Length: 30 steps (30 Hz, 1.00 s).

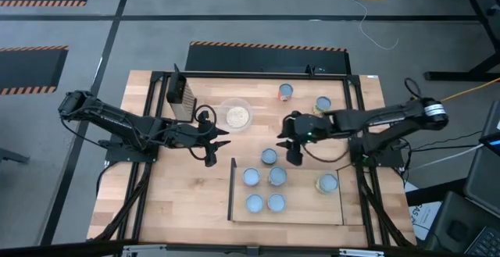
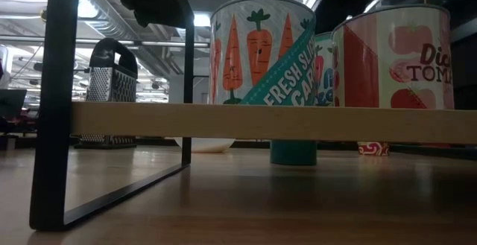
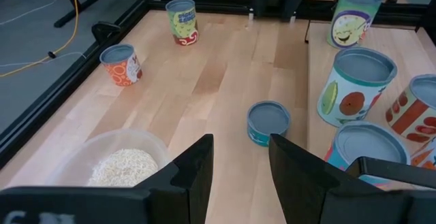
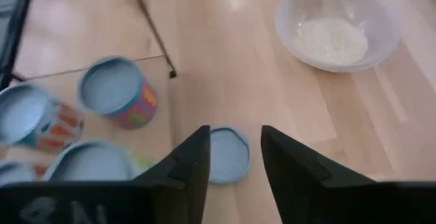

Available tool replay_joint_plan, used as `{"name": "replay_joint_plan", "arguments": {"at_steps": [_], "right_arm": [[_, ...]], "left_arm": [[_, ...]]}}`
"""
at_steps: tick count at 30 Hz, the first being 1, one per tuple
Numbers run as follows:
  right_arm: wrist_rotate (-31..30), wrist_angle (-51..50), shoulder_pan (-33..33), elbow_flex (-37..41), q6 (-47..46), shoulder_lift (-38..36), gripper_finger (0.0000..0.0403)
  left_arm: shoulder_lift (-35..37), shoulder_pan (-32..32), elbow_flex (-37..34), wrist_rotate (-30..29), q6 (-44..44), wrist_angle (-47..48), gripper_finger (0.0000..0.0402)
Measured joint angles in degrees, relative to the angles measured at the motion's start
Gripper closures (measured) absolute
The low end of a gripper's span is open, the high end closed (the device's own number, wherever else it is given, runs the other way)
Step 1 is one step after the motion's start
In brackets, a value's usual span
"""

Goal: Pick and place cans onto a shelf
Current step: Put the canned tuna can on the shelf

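Note:
A short teal can stands on the table just beyond the far edge of the light-wood shelf; the low view shows it behind the shelf board. Several cans stand on the shelf, and another stands at its right. Two cans stand on the table near the far edge. My right gripper is open and empty, just right of the teal can, which shows ahead between its fingers. My left gripper is open and empty, near the bowl.
A clear bowl of rice stands on the table between the arms, toward the far side. A metal grater stands at the far left. The shelf is raised on a thin dark frame. Bare table lies left of the shelf.

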State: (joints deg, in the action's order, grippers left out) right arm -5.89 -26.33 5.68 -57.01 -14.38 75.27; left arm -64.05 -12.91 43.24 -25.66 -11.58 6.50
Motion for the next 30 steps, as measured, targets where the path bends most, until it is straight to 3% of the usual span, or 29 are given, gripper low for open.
{"name": "replay_joint_plan", "arguments": {"at_steps": [5,12,17,30], "right_arm": [[0.5,0.9,-2.0,0.0,0.2,5.9,0.0261],[7.7,1.9,-4.4,0.0,3.6,14.1,0.0260],[8.0,2.2,-5.7,0.0,5.7,18.5,0.0260],[12.8,3.1,-7.6,0.0,7.4,23.0,0.0260]], "left_arm": [[0.0,0.0,0.0,0.0,0.2,0.1,0.0266],[0.0,0.0,0.0,0.0,0.2,0.3,0.0266],[0.0,0.0,0.0,0.0,0.2,0.4,0.0266],[0.0,0.0,0.0,0.0,0.1,0.4,0.0266]]}}
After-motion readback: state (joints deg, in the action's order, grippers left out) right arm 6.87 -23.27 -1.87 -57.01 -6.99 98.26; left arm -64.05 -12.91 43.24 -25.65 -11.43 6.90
